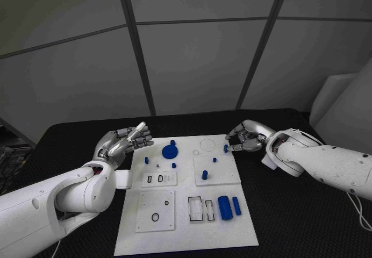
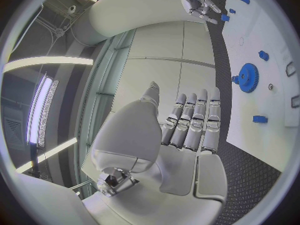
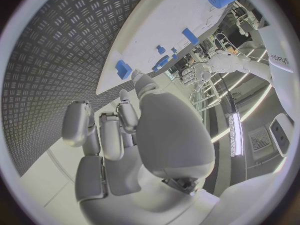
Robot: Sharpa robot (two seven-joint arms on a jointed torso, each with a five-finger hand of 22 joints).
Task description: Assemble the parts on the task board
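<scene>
I have the white task board [image 1: 186, 215] lying in the middle of the black table [image 1: 294, 215], and both hands are up at its far end. My right hand [image 1: 247, 137] sits at the far right corner of the board with its fingers curled in, and it reaches for a small blue peg [image 1: 226, 148] right at the board's edge; the right wrist view shows that same blue piece [image 3: 123, 68] at the fingertips against the board's rim. My left hand [image 1: 124, 142] hovers at the far left edge of the board, fingers extended side by side and holding nothing; in the left wrist view the fingers [image 2: 194, 120] lie straight and together, clear of the board. On the far part of the board I see a blue gear [image 1: 170, 152] just right of the left hand, with a small blue peg [image 1: 147, 159] near it on its left. Toward the middle a short blue peg [image 1: 205, 174] stands upright. At the near right of the board two blue cylinders [image 1: 224, 207] lie side by side next to a pair of rectangular slots [image 1: 201, 208].
</scene>
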